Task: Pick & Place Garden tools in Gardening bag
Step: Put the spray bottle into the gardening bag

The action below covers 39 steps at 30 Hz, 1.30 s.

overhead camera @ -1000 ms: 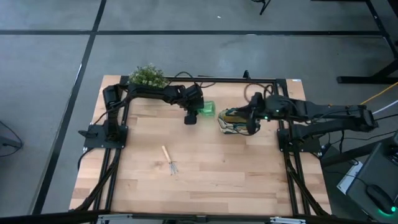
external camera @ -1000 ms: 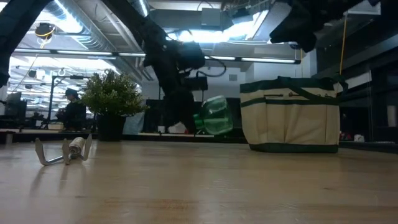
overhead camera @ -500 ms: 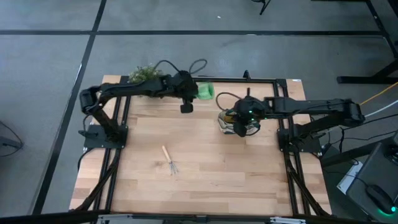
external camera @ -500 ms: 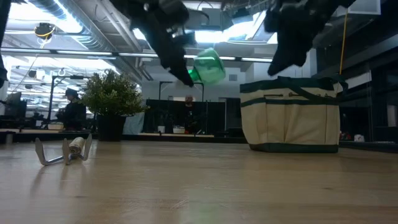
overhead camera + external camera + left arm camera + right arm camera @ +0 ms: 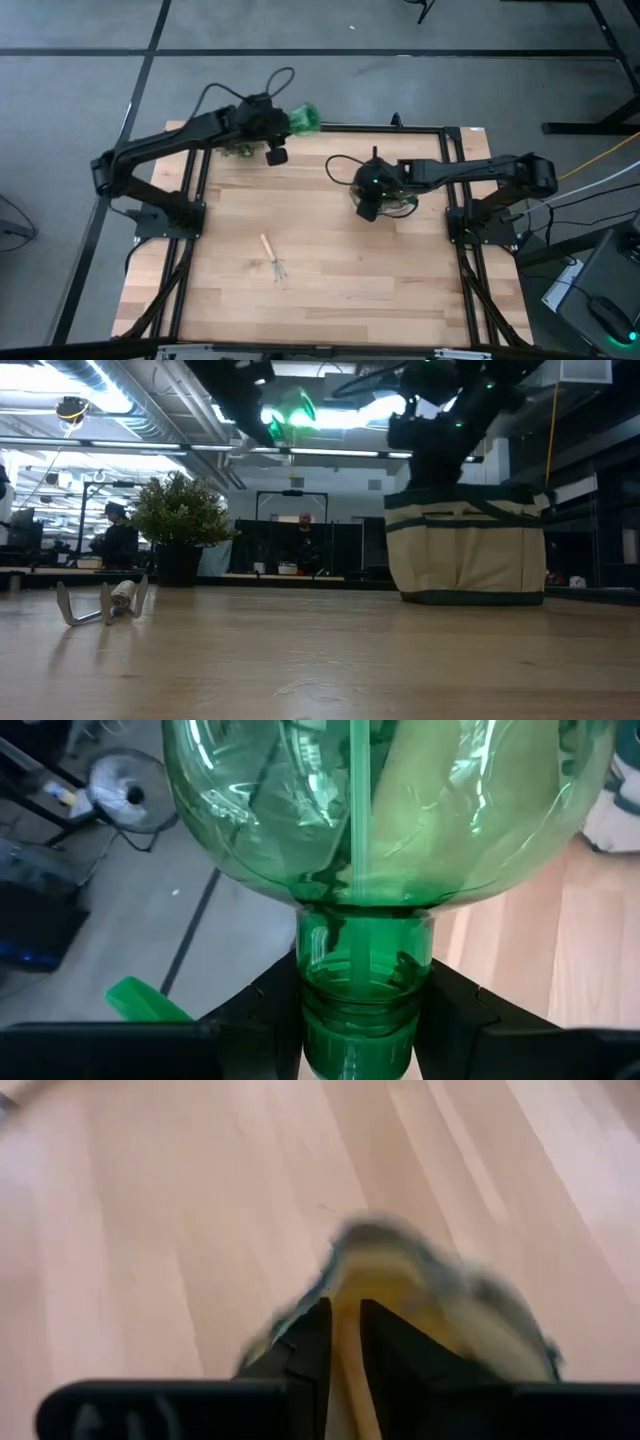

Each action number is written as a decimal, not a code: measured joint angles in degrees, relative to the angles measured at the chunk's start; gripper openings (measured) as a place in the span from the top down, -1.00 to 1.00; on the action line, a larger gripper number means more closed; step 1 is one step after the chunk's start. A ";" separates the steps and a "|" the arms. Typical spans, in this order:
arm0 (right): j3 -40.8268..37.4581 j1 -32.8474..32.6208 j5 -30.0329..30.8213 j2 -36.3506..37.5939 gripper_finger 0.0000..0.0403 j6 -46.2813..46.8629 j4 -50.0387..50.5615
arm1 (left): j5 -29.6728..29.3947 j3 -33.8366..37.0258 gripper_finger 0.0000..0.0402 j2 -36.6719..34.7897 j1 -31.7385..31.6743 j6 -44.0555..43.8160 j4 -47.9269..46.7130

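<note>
My left gripper [image 5: 283,123] is high over the table's far edge, shut on a clear bright green plastic bottle [image 5: 305,117], which also shows in the low view [image 5: 290,410]. My right gripper [image 5: 367,200] hangs over the left rim of the beige gardening bag [image 5: 465,545] with its fingers close together; the bag stands on its base. A wood-handled mini rake [image 5: 272,257] lies flat on the table nearer the front and also shows in the low view [image 5: 105,600]. No other tools show. My left gripper pinches the green bottle's neck [image 5: 365,1010] between its two fingers [image 5: 265,1010], which lie across the neck. The round body [image 5: 380,810] sticks out ahead of the fingers. The bottle is lifted well clear of the table. My right gripper is at the bag's rim [image 5: 430,490]; I cannot tell whether it touches it.
A bushy potted plant [image 5: 180,510] stands at the far left, partly under my left arm [image 5: 180,145]. A dark frame [image 5: 440,130] runs round the table. Bare wood [image 5: 350,290] lies in the middle and front. People show in the room behind.
My left gripper has risen with the green bottle from near table height to high above it, moving toward the far edge and left. My right gripper has moved toward the table's left over the bag and come down to its rim. The bag has stayed put.
</note>
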<state>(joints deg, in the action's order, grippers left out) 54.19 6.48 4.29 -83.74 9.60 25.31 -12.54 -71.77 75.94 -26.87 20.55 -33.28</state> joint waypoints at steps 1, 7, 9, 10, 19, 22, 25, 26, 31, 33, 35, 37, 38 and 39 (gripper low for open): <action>0.00 -0.02 -0.65 -0.68 0.70 -0.71 -2.12 | -0.02 -0.02 0.35 -0.91 -0.15 -0.06 -0.15; 0.00 -0.02 -4.84 -3.31 0.70 -3.26 -14.44 | -0.14 -0.02 0.35 -4.87 -0.77 -0.78 -0.17; 0.00 -0.02 -5.65 -3.44 0.70 -4.29 -17.81 | -0.17 -0.02 0.35 -5.42 -0.77 -0.91 -0.18; 0.00 -0.02 -6.02 -3.44 0.70 -5.23 -19.91 | -0.20 -0.02 0.35 -5.56 -0.77 -0.93 -0.27; 0.00 -0.02 -13.08 -3.36 0.70 -8.44 -36.40 | -0.33 -0.02 0.35 -5.62 -0.73 -2.34 -1.72; -0.02 0.02 -13.40 -0.67 0.70 4.08 -38.53 | -0.21 -0.02 0.35 -5.62 -0.43 -3.28 -1.68; 0.00 0.98 -10.47 2.91 0.70 8.13 -38.60 | 0.86 -0.02 0.35 -5.62 0.39 -3.51 -1.60; -0.02 1.53 -10.26 4.02 0.70 7.56 -38.03 | 1.12 -0.02 0.35 -5.62 0.79 -3.51 -1.44; 0.02 3.29 -9.93 10.03 0.70 5.67 -36.58 | 1.10 -0.04 0.35 -5.61 2.55 -3.54 -0.77; 0.01 3.96 -10.63 13.31 0.70 8.46 -30.04 | 0.59 -0.04 0.35 -5.60 3.10 -3.53 -0.78; 0.01 4.92 -10.56 17.29 0.70 9.12 -21.85 | 0.12 -0.04 0.35 -5.60 3.64 -3.53 -0.81; 0.02 6.04 -10.30 21.89 0.70 9.03 -11.63 | 0.07 -0.04 0.35 -5.60 4.01 -3.51 -0.85; 0.02 6.65 -10.28 24.00 0.70 9.00 -7.40 | 0.09 -0.04 0.35 -5.60 4.10 -3.51 -0.85; 0.02 7.22 -10.31 26.20 0.70 8.88 -2.51 | 0.08 -0.04 0.35 -5.60 4.10 -3.51 -0.87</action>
<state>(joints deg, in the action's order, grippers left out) 54.22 13.70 -6.03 -57.54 18.48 22.80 -12.46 -71.81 70.35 -22.76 17.04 -34.15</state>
